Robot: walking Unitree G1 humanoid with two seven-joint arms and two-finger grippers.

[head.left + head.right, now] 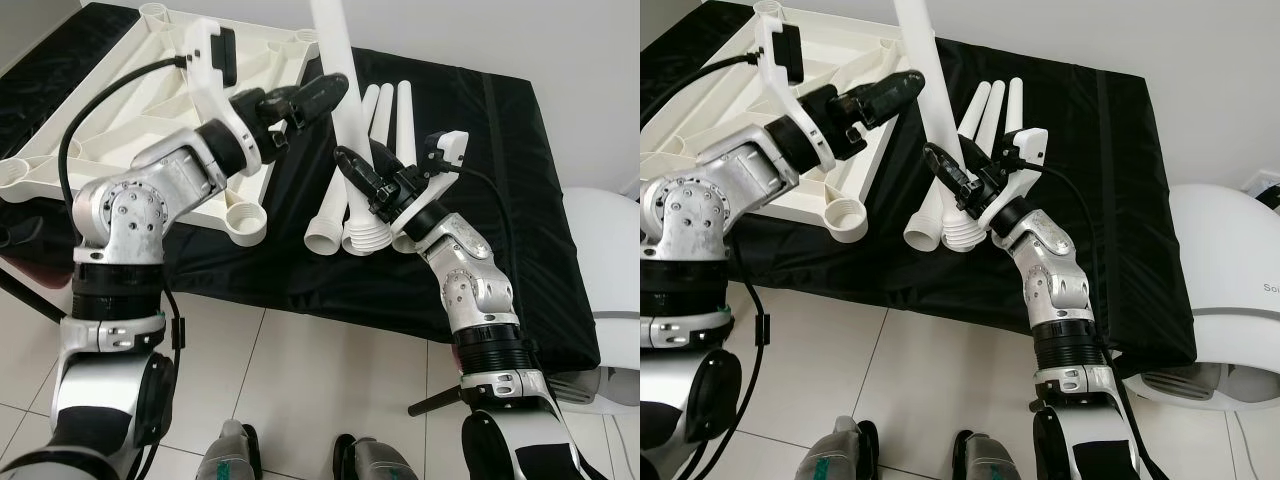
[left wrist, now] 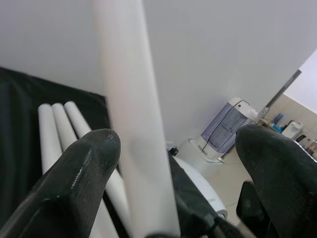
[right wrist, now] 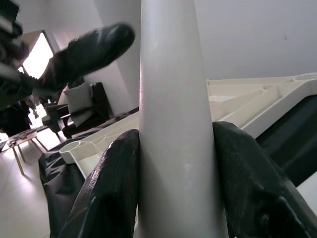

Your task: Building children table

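Right gripper is clamped on the white table leg: both black fingers press flush against its sides, low on the shaft. The leg stands tilted, a smooth matte plastic tube flaring to a ribbed, threaded collar at the lower end.

Left gripper sits higher on the same leg with its fingers spread wide; one pad is right at the tube, the other well clear.

Three more legs lie side by side on the black cloth, collars toward me. The white tabletop lies upside down on my left, ribbed underside up, round corner socket just beside the leg's collar.
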